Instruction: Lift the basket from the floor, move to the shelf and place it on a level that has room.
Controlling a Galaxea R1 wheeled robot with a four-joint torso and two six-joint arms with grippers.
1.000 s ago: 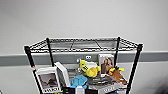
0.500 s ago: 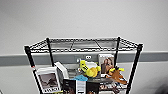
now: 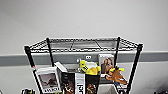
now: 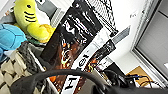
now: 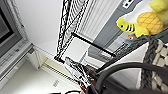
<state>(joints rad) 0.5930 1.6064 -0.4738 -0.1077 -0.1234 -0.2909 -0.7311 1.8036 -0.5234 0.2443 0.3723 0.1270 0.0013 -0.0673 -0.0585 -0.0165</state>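
Shelf (image 3: 82,47) — black wire rack with thin posts, standing against a pale wall with a grey band; seen from the head view, close and square on. Level (image 3: 82,44) — the uppermost tier, a flat black wire grid between the post tips, with nothing resting on it. The tier below is crowded: a white-bordered picture box (image 3: 48,80) toward the left, a dark printed box (image 3: 77,83) with a white strip in the middle, a yellow plush (image 3: 88,68) behind it, a photo card (image 3: 106,64) upright at the back, and a brown plush toy (image 3: 115,75) toward the right post. Basket (image 4: 17,67) — cream chequered weave with a dark braided rim, showing in the left wrist view just beside the dark printed box and below the yellow plush and a blue plush (image 4: 10,37); its black loop handle arcs across the near part of that view. In the right wrist view the basket's rim and weave appear again, with another black loop in front and the rack's wire tier overhead. Fingers of both grippers — cannot tell whether they are wide or narrow, but each most likely gripping something.
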